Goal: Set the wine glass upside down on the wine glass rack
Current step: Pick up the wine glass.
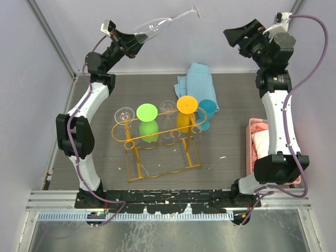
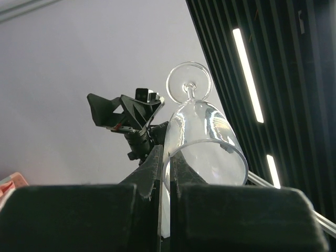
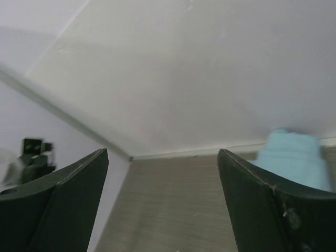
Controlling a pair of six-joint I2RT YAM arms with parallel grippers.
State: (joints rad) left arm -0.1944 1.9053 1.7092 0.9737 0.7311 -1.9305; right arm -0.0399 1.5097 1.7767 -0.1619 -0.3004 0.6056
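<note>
A clear wine glass (image 1: 157, 25) is held high above the table's far left, lying nearly level with its foot toward the right. My left gripper (image 1: 138, 38) is shut on the glass's rim. In the left wrist view the two fingers (image 2: 152, 170) pinch the rim wall, and the wine glass (image 2: 207, 136) points away with its foot uppermost. The orange-gold wine glass rack (image 1: 157, 140) stands mid-table. My right gripper (image 1: 235, 41) hangs open and empty at the far right, facing the glass; its own view shows the right gripper (image 3: 163, 153) with only table between its fingers.
On the rack hang a clear glass (image 1: 124, 114), a green glass (image 1: 147, 112), another clear glass (image 1: 168, 107) and an orange glass (image 1: 187, 104). A blue glass (image 1: 207, 111) stands by a light blue cloth (image 1: 195, 79). A pink basket (image 1: 256, 140) sits at the right.
</note>
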